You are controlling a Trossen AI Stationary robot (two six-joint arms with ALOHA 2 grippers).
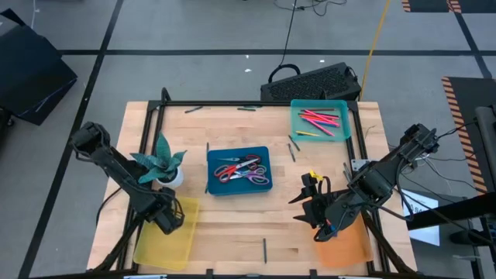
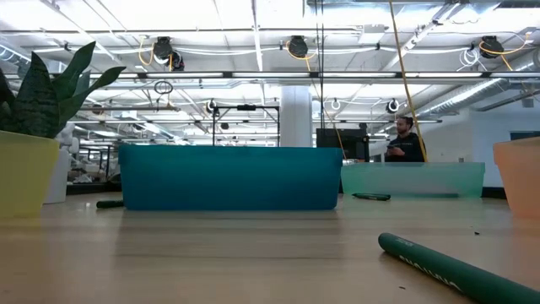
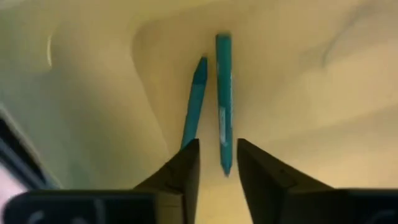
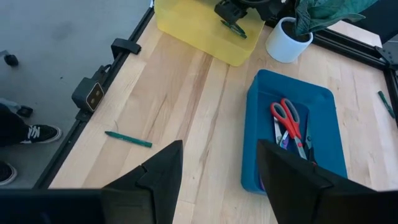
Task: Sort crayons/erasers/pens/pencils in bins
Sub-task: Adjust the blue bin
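Bins: yellow bin (image 1: 164,242) lower left, two teal crayons (image 3: 222,93) inside, my left claw (image 3: 217,171) slightly open over them, empty. Blue bin (image 1: 239,170) center: scissors (image 1: 236,169). My right claw (image 4: 219,163) open, empty.

Just past my left fingers (image 3: 217,180) lie two teal crayons (image 3: 222,99). I count four bins (image 1: 164,240), one plant (image 1: 161,159), and three scissors (image 1: 236,169) ahead of my right fingers (image 4: 217,180).
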